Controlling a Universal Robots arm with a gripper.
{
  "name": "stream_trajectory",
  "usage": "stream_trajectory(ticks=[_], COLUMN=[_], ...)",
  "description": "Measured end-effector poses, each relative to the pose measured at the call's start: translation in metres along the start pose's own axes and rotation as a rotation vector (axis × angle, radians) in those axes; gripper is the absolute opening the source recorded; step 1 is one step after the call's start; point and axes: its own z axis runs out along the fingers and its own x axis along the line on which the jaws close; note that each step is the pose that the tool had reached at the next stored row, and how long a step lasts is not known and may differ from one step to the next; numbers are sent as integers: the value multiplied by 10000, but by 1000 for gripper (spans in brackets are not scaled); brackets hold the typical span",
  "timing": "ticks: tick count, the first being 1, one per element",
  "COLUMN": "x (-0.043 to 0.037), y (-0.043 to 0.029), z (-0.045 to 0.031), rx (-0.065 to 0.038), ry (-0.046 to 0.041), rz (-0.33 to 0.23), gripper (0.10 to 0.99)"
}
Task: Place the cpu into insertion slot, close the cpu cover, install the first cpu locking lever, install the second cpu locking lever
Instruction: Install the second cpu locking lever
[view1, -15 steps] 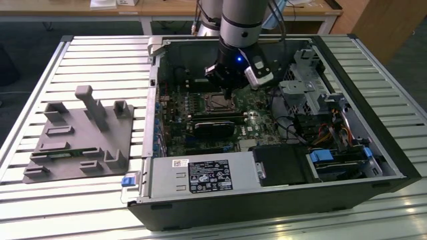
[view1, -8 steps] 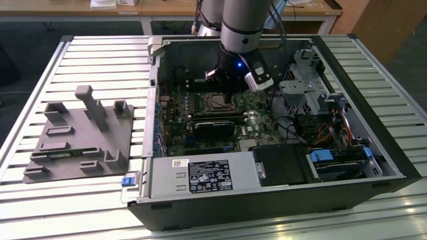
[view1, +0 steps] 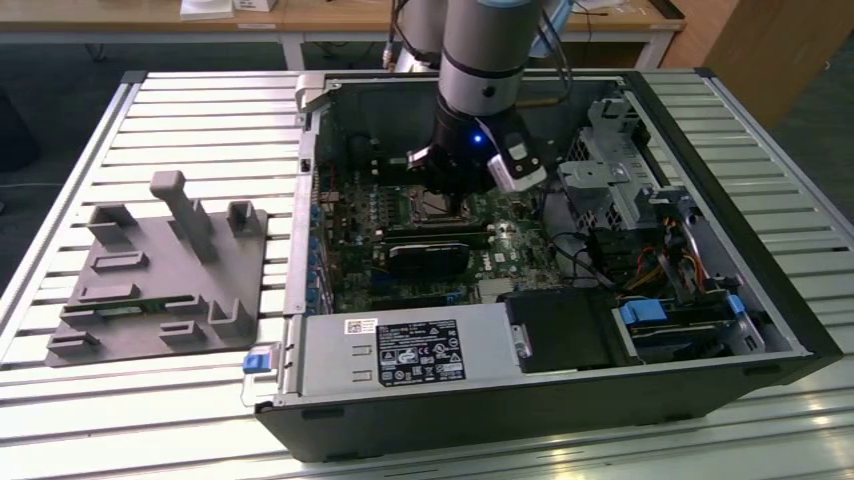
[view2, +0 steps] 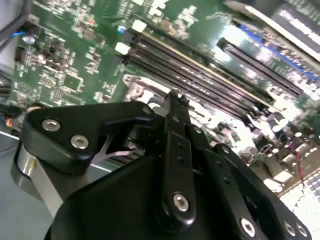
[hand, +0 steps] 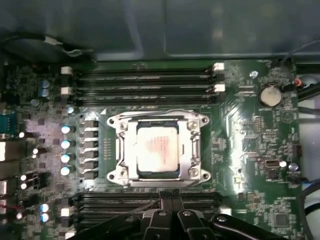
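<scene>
Where the cpu cover frames it, silver-grey cpu, tool fingers pressed together.

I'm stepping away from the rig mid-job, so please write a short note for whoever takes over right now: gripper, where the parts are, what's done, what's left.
Gripper: shut, holding nothing, just above the motherboard beside the socket, over the memory slots.
Parts: the cpu sits in the insertion slot, inside the open computer case. The cpu cover lies flat around the chip, which shows through its window.
Done: cpu placed, cover looks closed.
Left: the two cpu locking levers; wire rods run along the cover's edges, but I cannot tell whether either is latched. Check both.
</scene>
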Motion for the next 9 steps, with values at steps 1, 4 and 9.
stream_trajectory(ticks=[1, 4, 9], x=[47, 165, 178], y=[-6, -21, -59], z=[2, 7, 22], rx=[-1, 0, -159], ry=[0, -1, 36], rz=[-2, -1, 49], gripper=[106, 106, 106])
